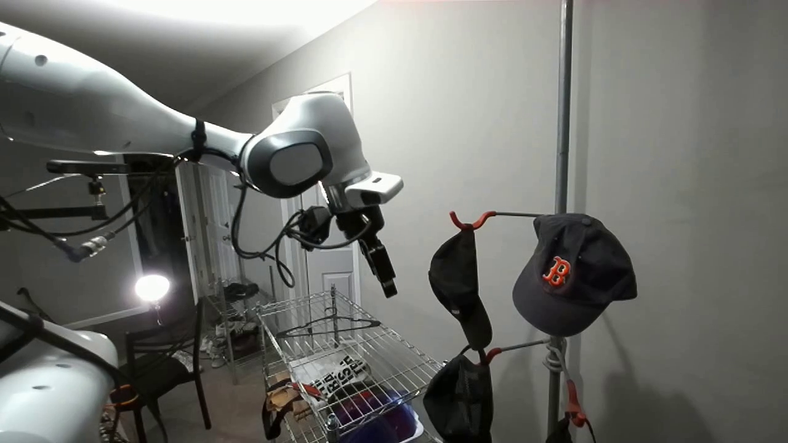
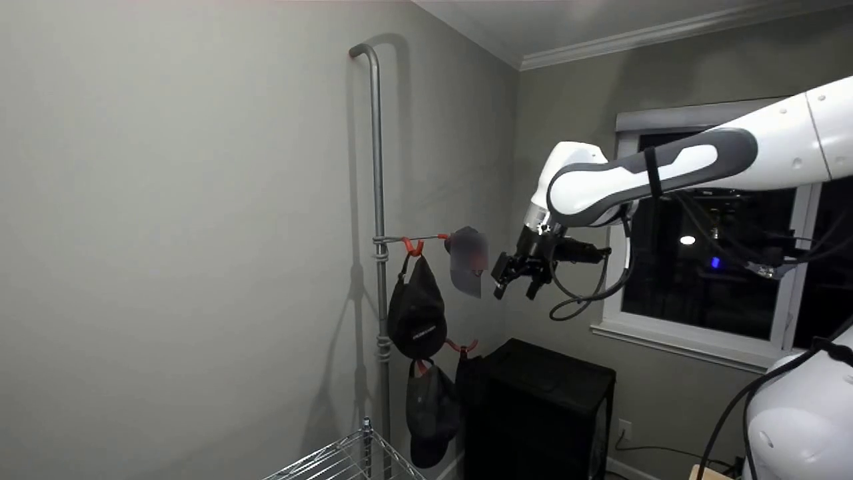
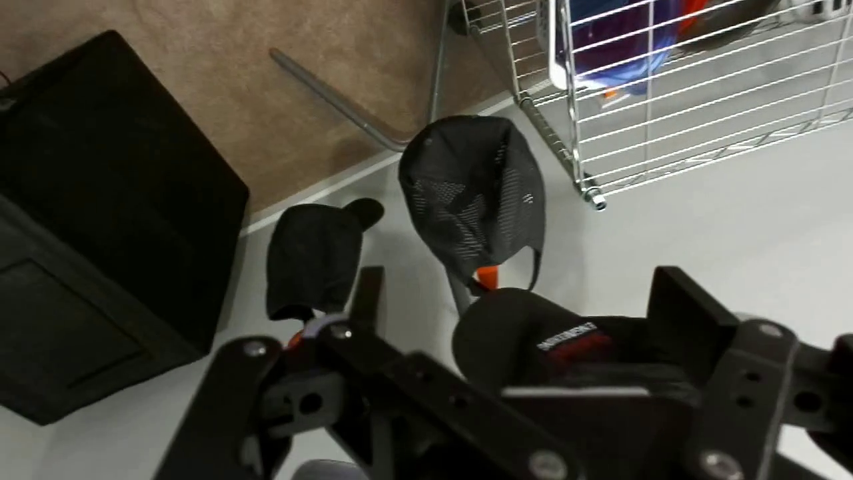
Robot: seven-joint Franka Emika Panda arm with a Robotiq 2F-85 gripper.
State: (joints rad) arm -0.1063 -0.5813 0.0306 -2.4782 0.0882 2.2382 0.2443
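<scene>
"So, how's the gripper [image 2: 515, 293]?"
"Jaws wide apart, nothing between them."
"And nearby?"
"A black cap [image 1: 458, 277] hangs apart from it on a red hook [image 1: 482, 220]; then a cap bearing an orange B [image 1: 582, 277], by the pole [image 1: 563, 141]."

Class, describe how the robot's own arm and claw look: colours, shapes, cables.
The robot arm is smooth, rounded and white with dark grey panels, a black strap and looping black cables. Beyond a silver collar, the black claw is angular and two-fingered, with silver screw heads.
</scene>
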